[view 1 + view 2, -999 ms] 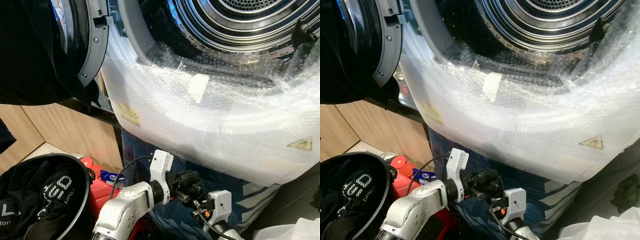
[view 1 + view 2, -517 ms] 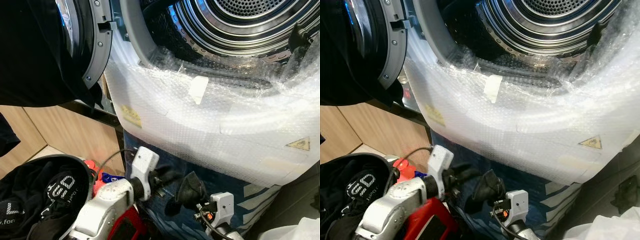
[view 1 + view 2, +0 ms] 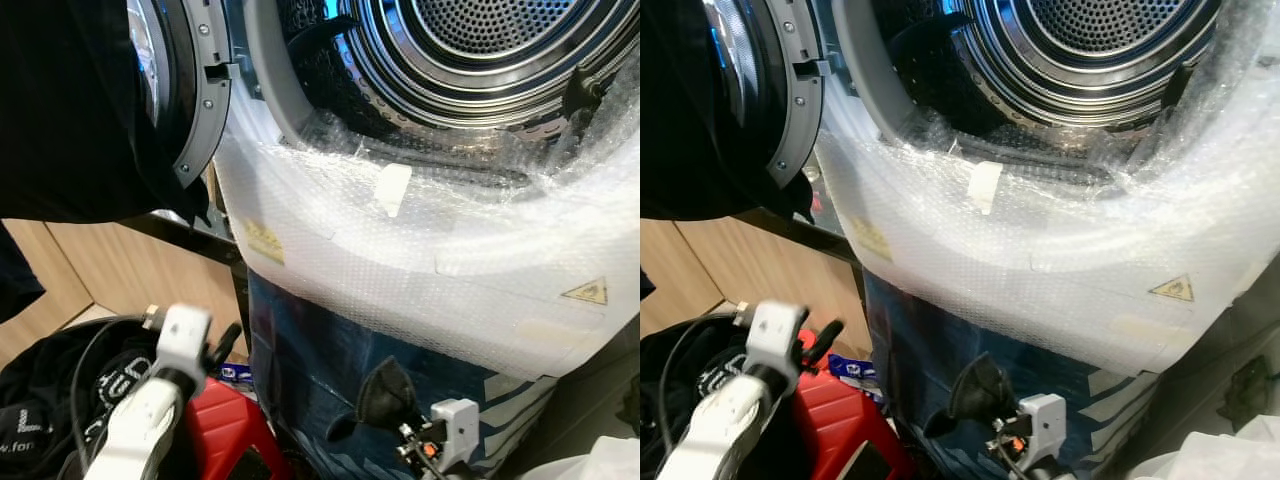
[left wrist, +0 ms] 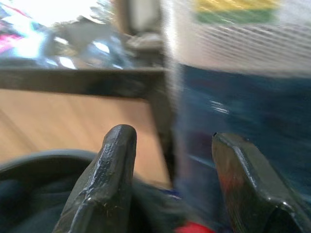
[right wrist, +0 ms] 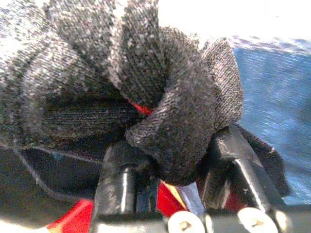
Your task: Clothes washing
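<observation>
Drum mouth of the washing machine (image 3: 470,60) gapes open, well above and ahead of both arms, its lip swathed in bubble wrap (image 3: 420,250). Right gripper (image 5: 167,170), the nearer arm to it, sits low against the blue front panel (image 3: 310,370), clenched on a bunched dark knitted garment (image 3: 385,395), so that load must travel up and forward. Left gripper (image 4: 170,179) hangs released over the basket of dark clothes (image 3: 40,400).

Light wooden panelled wall (image 3: 120,270) at lower left, dark horizontal rail (image 3: 195,232) running across it, blue printed panel (image 3: 320,355) at centre below the bubble wrap (image 3: 420,250), dark shaded corner (image 3: 1240,370) at far right, daylight from above
</observation>
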You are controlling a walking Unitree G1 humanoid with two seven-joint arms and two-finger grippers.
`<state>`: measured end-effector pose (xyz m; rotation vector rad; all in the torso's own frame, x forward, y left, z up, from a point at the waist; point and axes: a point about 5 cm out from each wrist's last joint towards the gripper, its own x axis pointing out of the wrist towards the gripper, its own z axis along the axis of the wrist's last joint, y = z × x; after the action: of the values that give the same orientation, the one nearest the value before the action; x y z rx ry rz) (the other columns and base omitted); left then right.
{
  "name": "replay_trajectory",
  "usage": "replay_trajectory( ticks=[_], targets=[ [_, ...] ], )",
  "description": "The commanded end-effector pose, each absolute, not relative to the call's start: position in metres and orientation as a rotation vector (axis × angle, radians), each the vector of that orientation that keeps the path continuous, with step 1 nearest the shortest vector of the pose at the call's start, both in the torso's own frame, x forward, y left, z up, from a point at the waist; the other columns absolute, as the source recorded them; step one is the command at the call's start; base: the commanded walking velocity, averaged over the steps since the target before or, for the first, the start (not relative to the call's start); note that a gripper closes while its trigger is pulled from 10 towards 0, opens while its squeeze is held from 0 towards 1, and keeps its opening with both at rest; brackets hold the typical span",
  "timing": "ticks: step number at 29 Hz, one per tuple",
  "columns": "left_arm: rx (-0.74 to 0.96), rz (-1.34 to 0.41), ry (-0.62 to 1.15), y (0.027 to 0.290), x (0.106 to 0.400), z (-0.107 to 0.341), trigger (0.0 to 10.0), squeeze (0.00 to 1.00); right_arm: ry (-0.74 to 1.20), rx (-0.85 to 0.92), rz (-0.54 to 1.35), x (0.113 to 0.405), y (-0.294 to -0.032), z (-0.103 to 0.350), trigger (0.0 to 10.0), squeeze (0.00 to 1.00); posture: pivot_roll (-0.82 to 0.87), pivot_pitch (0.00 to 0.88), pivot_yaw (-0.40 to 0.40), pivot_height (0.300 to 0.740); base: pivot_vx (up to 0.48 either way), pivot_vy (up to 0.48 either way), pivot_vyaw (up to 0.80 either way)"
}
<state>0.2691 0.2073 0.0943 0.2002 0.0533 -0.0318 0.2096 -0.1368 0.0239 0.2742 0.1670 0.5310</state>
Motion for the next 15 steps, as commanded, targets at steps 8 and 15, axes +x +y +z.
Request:
replay_trajectory(
  ticks=[8,15],
  targets=[
    [0.213,0.051,0.050,0.212,0.269,0.085,10.0,0.00,-0.026,0.325,0.682,0.212,-0.115,0.084,0.0,0.00,-0.01,0.000,0.024,0.740,0.000,0.000,0.00],
    [0.189,0.037,0.026,0.204,0.271,0.081,10.0,0.00,-0.236,0.439,0.761,0.221,-0.101,0.151,0.0,0.00,0.00,0.000,0.021,0.740,0.000,0.000,0.00]
  ],
)
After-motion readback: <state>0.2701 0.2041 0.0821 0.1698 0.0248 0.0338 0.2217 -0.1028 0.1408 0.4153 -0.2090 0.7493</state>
